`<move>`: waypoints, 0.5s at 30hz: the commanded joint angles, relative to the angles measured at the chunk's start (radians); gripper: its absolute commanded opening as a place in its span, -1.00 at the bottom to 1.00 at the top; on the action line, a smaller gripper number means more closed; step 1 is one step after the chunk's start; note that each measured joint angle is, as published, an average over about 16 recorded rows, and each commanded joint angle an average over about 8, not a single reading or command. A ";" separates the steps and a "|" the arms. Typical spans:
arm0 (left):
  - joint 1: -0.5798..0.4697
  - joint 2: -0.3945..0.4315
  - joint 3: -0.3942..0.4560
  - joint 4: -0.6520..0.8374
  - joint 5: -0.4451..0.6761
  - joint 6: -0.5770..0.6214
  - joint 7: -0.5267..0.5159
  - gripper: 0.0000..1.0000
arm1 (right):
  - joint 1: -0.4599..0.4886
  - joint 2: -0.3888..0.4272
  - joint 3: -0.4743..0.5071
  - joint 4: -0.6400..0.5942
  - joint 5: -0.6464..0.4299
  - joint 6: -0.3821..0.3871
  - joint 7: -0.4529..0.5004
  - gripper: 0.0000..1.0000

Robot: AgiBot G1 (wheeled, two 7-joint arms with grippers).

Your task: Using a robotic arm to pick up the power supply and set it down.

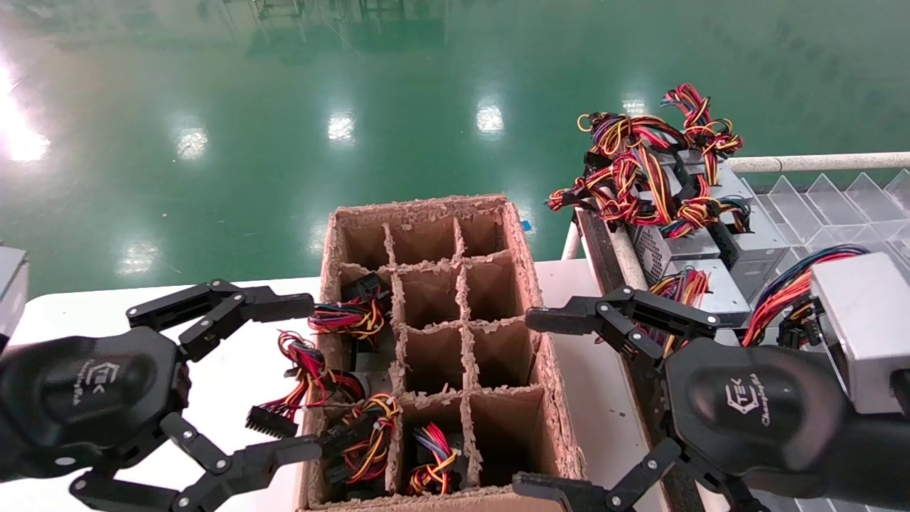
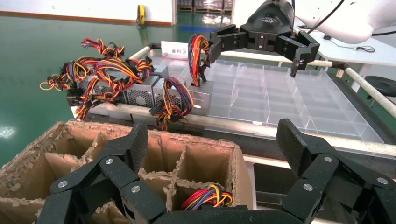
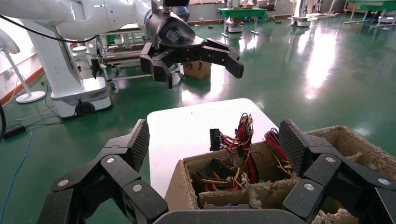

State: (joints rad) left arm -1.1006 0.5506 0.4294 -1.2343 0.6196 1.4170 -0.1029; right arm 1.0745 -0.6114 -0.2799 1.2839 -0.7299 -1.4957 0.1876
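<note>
Both grippers are hanging wide open and empty, left gripper (image 1: 302, 377) beside the divided cardboard box (image 1: 547, 370), right gripper (image 1: 540, 405) sitting near the power supply (image 1: 700, 295).

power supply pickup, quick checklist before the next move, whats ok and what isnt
1. Right claw open: ok, fingers spread wide.
2. Right claw empty: ok, nothing between its fingers.
3. Right claw over a power supply: not ok, it hangs between the cardboard box and the tray, short of the units.
4. Left claw out of the way: ok, open over the box's left side by the white table.
5. Free cells in the box: ok, several middle and right cells look empty.
6. Wires clear of the grasp: cannot tell, bundles drape over the units.
</note>
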 commanded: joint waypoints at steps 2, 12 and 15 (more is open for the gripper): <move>0.000 0.000 0.000 0.000 0.000 0.000 0.000 1.00 | 0.000 0.000 0.000 0.000 0.000 0.000 0.000 1.00; 0.000 0.000 0.000 0.000 0.000 0.000 0.000 1.00 | -0.001 0.001 0.001 0.000 -0.001 0.001 0.001 1.00; 0.000 0.000 0.000 0.000 0.000 0.000 0.000 1.00 | -0.001 0.001 0.001 0.000 -0.001 0.001 0.001 1.00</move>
State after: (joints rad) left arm -1.1006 0.5505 0.4294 -1.2343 0.6196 1.4170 -0.1029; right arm 1.0736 -0.6106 -0.2786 1.2842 -0.7308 -1.4947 0.1883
